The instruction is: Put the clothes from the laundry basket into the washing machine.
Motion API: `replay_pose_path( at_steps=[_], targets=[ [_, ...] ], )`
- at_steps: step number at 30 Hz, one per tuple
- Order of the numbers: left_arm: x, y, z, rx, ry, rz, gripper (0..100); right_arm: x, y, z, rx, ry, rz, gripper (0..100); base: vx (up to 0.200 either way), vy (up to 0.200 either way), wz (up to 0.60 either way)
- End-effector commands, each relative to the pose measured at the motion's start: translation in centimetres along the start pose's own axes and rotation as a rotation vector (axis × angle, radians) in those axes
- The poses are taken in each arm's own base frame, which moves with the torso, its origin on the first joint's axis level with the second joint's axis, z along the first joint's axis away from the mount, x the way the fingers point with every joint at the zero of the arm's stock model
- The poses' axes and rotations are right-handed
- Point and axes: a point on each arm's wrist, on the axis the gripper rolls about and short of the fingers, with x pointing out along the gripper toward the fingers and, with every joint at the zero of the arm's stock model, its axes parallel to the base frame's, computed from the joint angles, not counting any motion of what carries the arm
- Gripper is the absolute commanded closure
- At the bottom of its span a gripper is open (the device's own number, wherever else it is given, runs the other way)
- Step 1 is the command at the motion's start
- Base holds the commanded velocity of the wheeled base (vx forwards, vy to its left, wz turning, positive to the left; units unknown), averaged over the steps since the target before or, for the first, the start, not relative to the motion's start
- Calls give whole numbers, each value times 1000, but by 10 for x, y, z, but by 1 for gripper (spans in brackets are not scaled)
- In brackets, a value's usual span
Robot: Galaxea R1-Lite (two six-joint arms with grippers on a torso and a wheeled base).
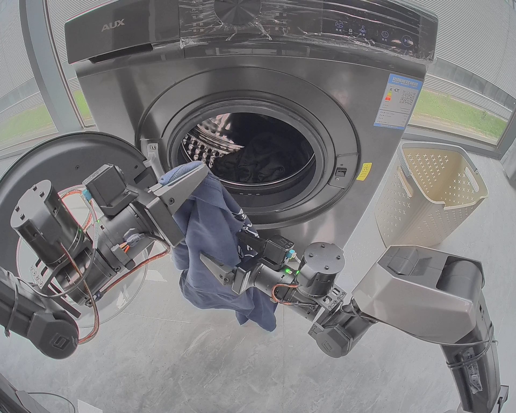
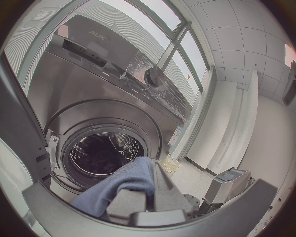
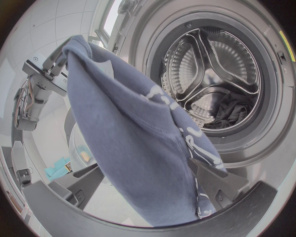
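Blue cloth garment (image 1: 215,231) with white print hangs mid-frame in the head view, below and in front of the washing machine's (image 1: 349,102) round port. The left gripper (image 1: 185,180) is pinched tight on its top fold, beside the port rim. The right gripper (image 1: 224,248) is spread wide, with cloth draped between its fingers. The ribbed steel drum (image 1: 215,134) holds a dark garment (image 1: 263,156). The door (image 1: 64,161) stands open at left. A perforated cream laundry basket (image 1: 467,177) stands at right.

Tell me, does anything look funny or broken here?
Nothing looks broken or spilled. Two small oddities: wrinkled clear plastic film is stuck over the top of the washing machine, and the blue garment dangles from the left tool outside the drum, its lower part sagging toward the floor.
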Motion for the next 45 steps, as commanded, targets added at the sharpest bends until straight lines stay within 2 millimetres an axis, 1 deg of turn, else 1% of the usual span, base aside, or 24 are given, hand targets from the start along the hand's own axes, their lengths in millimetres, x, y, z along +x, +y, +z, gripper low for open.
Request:
replay_pose_path(
  at_steps=[1,3,5,7,8,9,11,14,17,20,24,25,27,31,33,34,35,38,42,45],
  targets=[
    [2,5,-8,-3,20,16,100,-5,15,12,-1,-12,42,0,0,0,0],
    [3,6,-9,-2,20,17,100,-9,19,14,1,-6,57,0,0,0,0],
    [6,10,-13,-1,19,23,100,-22,34,21,12,23,89,0,0,0,0],
    [7,12,-14,3,9,27,100,-29,43,27,17,35,100,0,0,0,0],
    [7,12,-14,3,9,27,100,-29,43,27,17,35,100,0,0,0,0],
    [9,14,-15,6,1,29,100,-34,49,33,19,39,112,0,0,0,0],
    [9,14,-15,8,-4,31,100,-37,52,36,20,40,116,0,0,0,0],
    [9,17,-11,14,-22,37,100,-45,64,44,26,45,138,0,0,0,0],
    [10,17,-9,16,-30,34,100,-49,71,48,34,48,151,0,0,0,0],
    [9,16,-8,17,-33,34,100,-53,73,51,41,51,149,0,0,0,0],
    [9,16,-6,19,-39,32,100,-54,63,50,37,50,106,0,0,0,0],
    [9,15,-4,20,-45,31,100,-54,54,50,33,51,57,0,0,0,0],
    [9,15,-4,21,-47,30,100,-55,42,50,25,40,-1,0,0,0,0],
    [9,15,-3,21,-50,26,100,-54,29,45,23,52,-69,0,0,0,0],
    [9,13,-2,23,-63,18,100,-50,13,41,13,56,-156,0,0,0,0],
    [9,13,-2,24,-65,18,100,-50,12,41,13,57,-159,0,0,0,0],
    [9,12,-1,25,-73,14,100,-47,5,41,8,52,-191,0,0,0,0],
    [9,12,-1,26,-76,12,100,-43,-5,41,1,45,-212,0,0,0,0],
    [9,12,-1,25,-76,13,100,-37,-9,36,-9,56,-220,0,0,0,0],
    [9,12,-2,25,-73,14,100,-34,-5,35,-32,54,-206,0,0,0,0]
  ],
)
